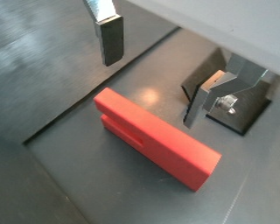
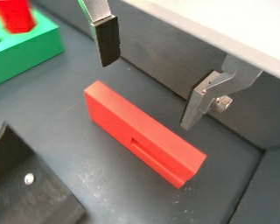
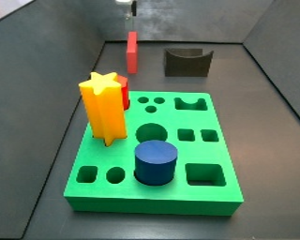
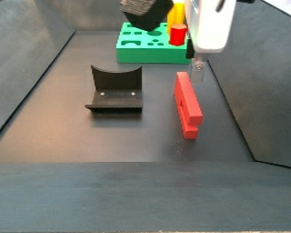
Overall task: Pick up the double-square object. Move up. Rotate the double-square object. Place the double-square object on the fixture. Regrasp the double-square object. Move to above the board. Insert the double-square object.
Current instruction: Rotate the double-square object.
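The double-square object is a long flat red block lying on its narrow edge on the dark floor, with its slot visible in a wrist view. In both side views it lies close to a side wall. My gripper hangs open above it, the fingers lined up along its length, nothing between them. It shows only at the edge of a side view and above the block's far end in a side view. The fixture stands beside the block. The green board lies beyond.
On the board stand a yellow star prism, a blue cylinder and a red piece behind the star. Grey walls enclose the floor on both sides; the red block lies along one of them.
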Tool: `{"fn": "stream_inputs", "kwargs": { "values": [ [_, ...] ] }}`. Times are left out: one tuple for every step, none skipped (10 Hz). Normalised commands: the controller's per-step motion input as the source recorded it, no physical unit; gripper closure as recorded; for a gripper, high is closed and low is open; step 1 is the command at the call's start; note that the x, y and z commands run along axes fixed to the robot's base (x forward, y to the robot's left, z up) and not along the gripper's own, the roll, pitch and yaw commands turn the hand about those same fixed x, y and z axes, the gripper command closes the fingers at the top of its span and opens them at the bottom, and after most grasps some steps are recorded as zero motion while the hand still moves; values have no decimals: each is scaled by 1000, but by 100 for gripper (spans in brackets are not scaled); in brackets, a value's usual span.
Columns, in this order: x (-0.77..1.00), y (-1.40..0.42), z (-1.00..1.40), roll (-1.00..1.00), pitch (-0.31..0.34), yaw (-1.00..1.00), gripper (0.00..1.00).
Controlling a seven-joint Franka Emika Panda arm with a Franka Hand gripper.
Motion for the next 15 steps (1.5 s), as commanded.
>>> {"fn": "stream_inputs", "kwargs": {
  "values": [
    [39,7,-25,0,-7,1000,0],
    [39,7,-25,0,-8,1000,0],
    [39,7,-25,0,-8,1000,0],
    [39,7,-25,0,-8,1000,0],
    [39,7,-25,0,-9,1000,0],
    [39,7,-25,0,-9,1000,0],
    [39,7,-25,0,-10,1000,0],
    [39,7,-25,0,-10,1000,0],
    [39,7,-25,0,-11,1000,0],
    [39,7,-25,0,-12,1000,0],
    [39,7,-25,0,-12,1000,0],
    [39,7,-25,0,-14,1000,0],
    [39,7,-25,0,-15,1000,0],
    [39,7,-25,0,-17,1000,0],
    [39,7,-25,0,-18,1000,0]
  ]
}}
